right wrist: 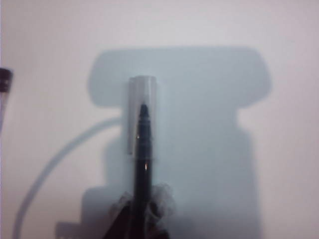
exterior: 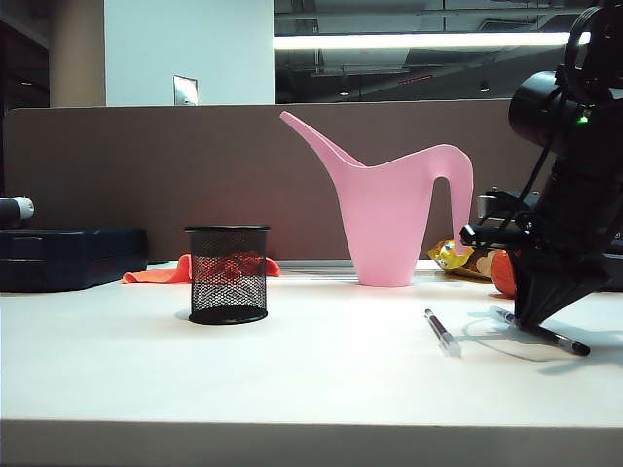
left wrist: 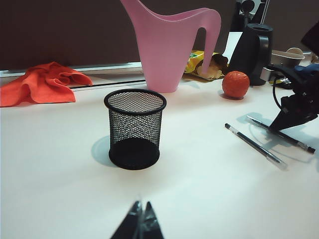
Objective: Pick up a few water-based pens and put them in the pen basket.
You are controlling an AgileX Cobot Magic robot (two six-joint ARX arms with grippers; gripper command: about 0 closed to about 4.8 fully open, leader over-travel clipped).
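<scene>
The right tool (exterior: pixel 541 323) is down on the white counter (exterior: pixel 311 379) at the lower right of the exterior frame, its black fingers pinched together on a pen (exterior: pixel 545 333) that lies flat there. From the right wrist camera the pen (right wrist: pixel 142 149) runs up the middle of the frame out of the closed fingertips (right wrist: pixel 162 201), its clear cap end lying on the counter (right wrist: pixel 239 30). The left wrist camera shows the same grip at its right edge, tool (left wrist: pixel 284 125) meeting pen (left wrist: pixel 281 134) about mid-barrel.

A 2nd pen (exterior: pixel 443 333) lies loose on the counter just left of the held one, apart from it; it shows in the left wrist view too (left wrist: pixel 254 146), and its dark end pokes in at the left edge of the right wrist frame (right wrist: pixel 4 87).

The basket (exterior: pixel 228 274) stands upright left of centre in the exterior frame, well apart from both pens, nothing in it (left wrist: pixel 135 128).

The left tool (left wrist: pixel 141 224) sits at the bottom centre of its own view, fingers closed together with nothing between them, short of the basket.

Behind stand a pink can (exterior: pixel 384 209), an orange cloth (left wrist: pixel 42 82), an orange ball (left wrist: pixel 235 83) and a dark case (exterior: pixel 68 255) at far left.
</scene>
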